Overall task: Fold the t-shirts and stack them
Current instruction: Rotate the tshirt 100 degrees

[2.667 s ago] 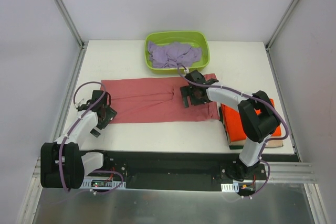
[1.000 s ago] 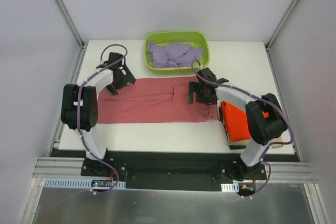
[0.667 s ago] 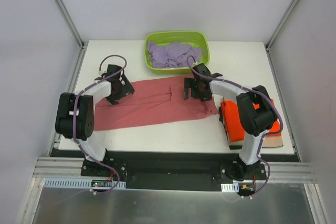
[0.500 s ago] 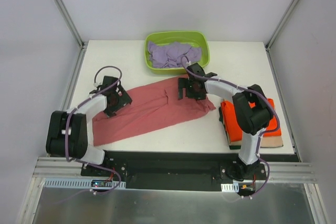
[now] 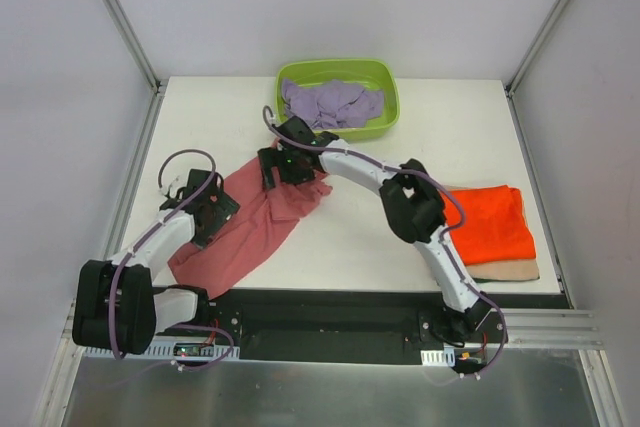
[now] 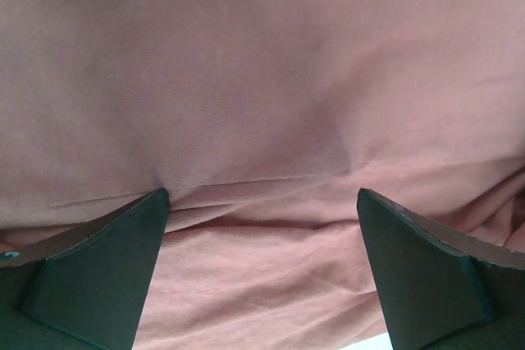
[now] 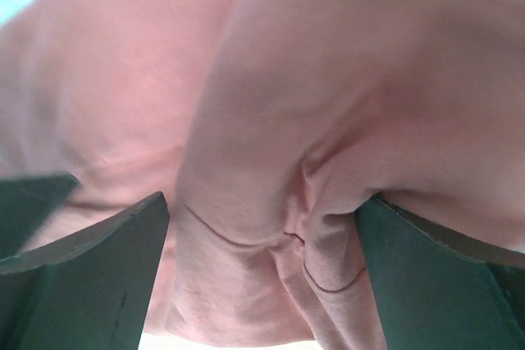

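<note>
T-shirts sit at three spots on the white table (image 5: pixel 350 242). Farthest left, the salmon-red shirt (image 5: pixel 250 227) lies rumpled on a slant, its near end close to the front-left edge of the table and its far end bunched up toward the middle. The left claw (image 5: pixel 208 212) rests on the left edge of this shirt, about halfway along it. The left wrist view shows the claw (image 6: pixel 262 202) with its two dark fingers (image 6: pixel 90 272) spread wide apart and smooth salmon-red cloth (image 6: pixel 262 79) filling everything between and beyond them; a shallow crease runs across from one fingertip to the other, and nothing is pinched. Further right, the right arm reaches across the table and its claw (image 5: pixel 288 162) sits on the bunched far end of the same shirt. In the right wrist view this claw (image 7: pixel 261 202) is also spread wide, with a gathered fold of the cloth (image 7: pixel 271 145) humped between the fingers, not squeezed by them. Just behind and to the right of that claw stands the lime-green tub (image 5: pixel 392 112) at the far edge of the table, with the lavender shirt (image 5: pixel 330 105) crumpled inside it. At the far right, well apart from both claws, the bright orange shirt (image 5: pixel 490 225) lies folded on top of the folded tan shirt (image 5: pixel 512 271), whose near edge shows below it.
</note>
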Controlling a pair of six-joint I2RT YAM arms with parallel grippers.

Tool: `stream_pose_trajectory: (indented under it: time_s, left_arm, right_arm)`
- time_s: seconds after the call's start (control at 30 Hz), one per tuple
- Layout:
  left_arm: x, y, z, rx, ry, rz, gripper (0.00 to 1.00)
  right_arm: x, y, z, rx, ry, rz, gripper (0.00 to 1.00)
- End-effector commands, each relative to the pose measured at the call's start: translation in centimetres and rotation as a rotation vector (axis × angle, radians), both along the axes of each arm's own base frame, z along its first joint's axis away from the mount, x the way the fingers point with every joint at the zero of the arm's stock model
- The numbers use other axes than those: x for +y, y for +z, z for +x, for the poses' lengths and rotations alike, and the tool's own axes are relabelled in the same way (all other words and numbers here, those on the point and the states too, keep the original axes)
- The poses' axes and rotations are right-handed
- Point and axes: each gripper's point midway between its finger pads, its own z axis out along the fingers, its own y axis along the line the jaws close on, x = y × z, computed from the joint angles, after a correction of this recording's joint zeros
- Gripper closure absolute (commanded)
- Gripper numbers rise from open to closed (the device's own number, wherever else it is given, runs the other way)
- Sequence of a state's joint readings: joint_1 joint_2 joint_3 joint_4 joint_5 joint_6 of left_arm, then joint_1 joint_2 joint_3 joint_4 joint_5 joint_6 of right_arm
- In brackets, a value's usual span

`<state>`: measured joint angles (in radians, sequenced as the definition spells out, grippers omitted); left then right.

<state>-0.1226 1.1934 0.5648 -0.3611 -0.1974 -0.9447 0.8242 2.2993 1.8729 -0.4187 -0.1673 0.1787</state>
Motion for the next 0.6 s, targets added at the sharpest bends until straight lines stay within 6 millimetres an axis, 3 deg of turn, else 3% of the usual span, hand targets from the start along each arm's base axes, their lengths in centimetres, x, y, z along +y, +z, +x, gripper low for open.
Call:
stream_pose_trajectory:
  time_s: [0.0, 0.23, 0.37, 0.43, 0.5, 0.57]
  left_arm:
    - [1.5, -1.3, -4.0, 0.106, 0.096, 0.025, 0.01]
    - [1.1, -0.6, -4.5, 0.036, 0.092, -0.011, 0.01]
    - [0.6, -0.7, -4.5, 0.052, 0.071, -0.031, 0.01]
    - [0.2, -1.0, -4.6, 0.072, 0.059, -0.052, 0.01]
    - [-0.4, -1.2, -4.5, 0.084, 0.047, -0.077, 0.01]
    - [-1.0, -1.3, -4.4, 0.088, 0.024, -0.108, 0.01]
  right_arm:
    - [5.3, -1.3, -0.5, 0.079, 0.117, 0.067, 0.04]
    - [12.2, 1.1, 3.6, 0.010, 0.096, 0.391, 0.04]
    - [15.0, 2.8, 5.2, -0.059, 0.090, 0.507, 0.04]
    - [15.7, 3.6, 6.6, -0.132, 0.070, 0.546, 0.04]
    - [14.9, 3.7, 8.8, -0.216, 0.011, 0.525, 0.04]
    - [14.2, 5.2, 11.4, -0.299, -0.031, 0.542, 0.04]
